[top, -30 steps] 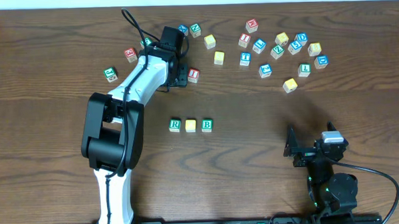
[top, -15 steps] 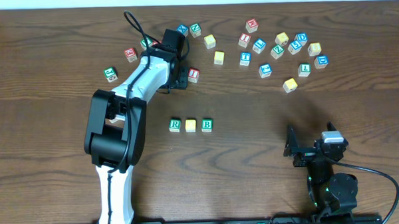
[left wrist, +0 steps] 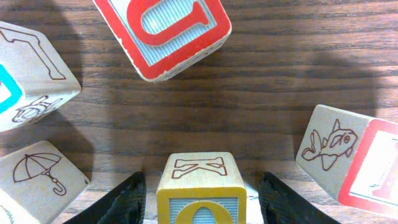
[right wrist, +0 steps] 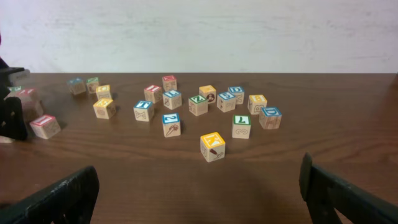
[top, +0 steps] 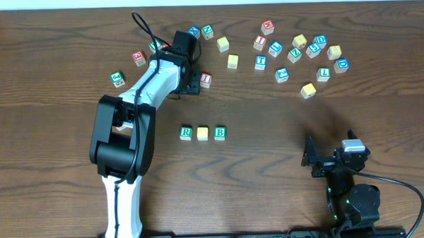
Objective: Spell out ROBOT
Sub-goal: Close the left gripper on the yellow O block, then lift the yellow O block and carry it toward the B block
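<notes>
At the far left of the table [top: 57, 138] a green-lettered block [top: 116, 78] lies near a red-lettered one [top: 138, 57]. Just right of them the left arm reaches to the back of the table. The left gripper [left wrist: 203, 202] has its fingers [left wrist: 127, 199] parted on either side of a second yellow block [left wrist: 198, 177], with a thin gap at each side, so it is not gripping. A red U block [left wrist: 165, 28] lies just beyond. At the table's middle the R block [top: 185, 133], yellow block [top: 202, 133] and B block [top: 219, 133] stand in a close row. Farther right at the back, among scattered blocks, is a blue-lettered block that seems to read T [top: 260, 61]. At the near right the right gripper [top: 337, 160] is spread wide and empty.
</notes>
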`<state>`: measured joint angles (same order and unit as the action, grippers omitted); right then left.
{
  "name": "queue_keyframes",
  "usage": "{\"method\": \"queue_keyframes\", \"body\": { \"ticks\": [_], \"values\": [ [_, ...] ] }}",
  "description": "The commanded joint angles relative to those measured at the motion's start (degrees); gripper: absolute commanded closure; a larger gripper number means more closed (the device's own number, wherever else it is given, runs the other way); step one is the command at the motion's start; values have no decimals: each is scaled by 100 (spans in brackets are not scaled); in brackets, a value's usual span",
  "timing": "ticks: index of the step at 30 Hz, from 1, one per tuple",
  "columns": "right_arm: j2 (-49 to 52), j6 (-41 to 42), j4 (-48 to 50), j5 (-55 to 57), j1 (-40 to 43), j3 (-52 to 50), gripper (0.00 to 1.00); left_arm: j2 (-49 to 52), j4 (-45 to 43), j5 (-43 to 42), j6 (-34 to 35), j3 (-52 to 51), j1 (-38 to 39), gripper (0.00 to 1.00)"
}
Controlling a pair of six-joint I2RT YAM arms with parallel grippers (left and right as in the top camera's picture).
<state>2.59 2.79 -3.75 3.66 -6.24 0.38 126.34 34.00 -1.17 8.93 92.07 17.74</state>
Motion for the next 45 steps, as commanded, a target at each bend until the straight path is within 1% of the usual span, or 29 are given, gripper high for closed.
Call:
{"method": "queue_keyframes", "body": {
  "ticks": [1, 5, 7, 13, 14, 27, 29, 33, 34, 45],
  "values": [
    [4, 79, -15, 46, -35, -7, 1, 138, -13, 28, -57, 98, -9, 43],
    [4, 79, -15, 46, -35, -7, 1, 111, -11, 28, -59, 116, -9, 43],
    [4, 79, -15, 46, -35, -7, 1, 105, -7, 28, -57, 155, -9, 46],
    [4, 79, -15, 46, -35, -7, 1, 96, 0, 28, -59, 225, -9, 48],
    [4, 79, -15, 46, -35, -7, 1, 96, 0, 28, -57, 227, -9, 50],
    [4, 79, -15, 46, -35, -7, 1, 94, 111, 28, -79, 334, -9, 49],
    [4, 79, -15, 46, -35, -7, 1, 94, 177, 28, -79, 387, -9, 51],
    [4, 79, -15, 46, -35, -7, 1, 94, 214, 28, -81, 420, -9, 61],
    [4, 79, -15, 46, -35, -7, 1, 94, 221, 28, -81, 420, -9, 62],
    [4, 79, -15, 46, -35, -7, 1, 94, 350, 26, -79, 420, -9, 60]
  ]
}}
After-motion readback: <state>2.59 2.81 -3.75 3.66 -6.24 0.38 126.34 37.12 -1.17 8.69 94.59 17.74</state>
